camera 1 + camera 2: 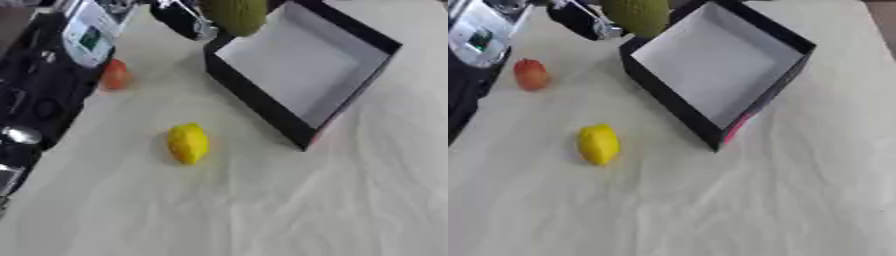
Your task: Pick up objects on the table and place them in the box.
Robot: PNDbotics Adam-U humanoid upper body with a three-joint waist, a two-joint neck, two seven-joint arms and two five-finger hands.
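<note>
At the far left edge is a dark robot arm with a white section (87, 35) bearing a small green part; no writing on it can be read. Just beside it on the pale cloth-covered table (262, 210) lies a small round red-orange fruit (530, 74). Nearer the front, well apart from it, an oval yellow lemon (188, 142) rests on the cloth. At the top edge a black robot hand (184, 20) with silver parts, probably the left, reaches in beside a rough olive-green rounded object (236, 15) at the box's far-left corner; whether its fingers grip it I cannot tell. To the right sits the open black box with white lining (262, 107), nothing inside.
</note>
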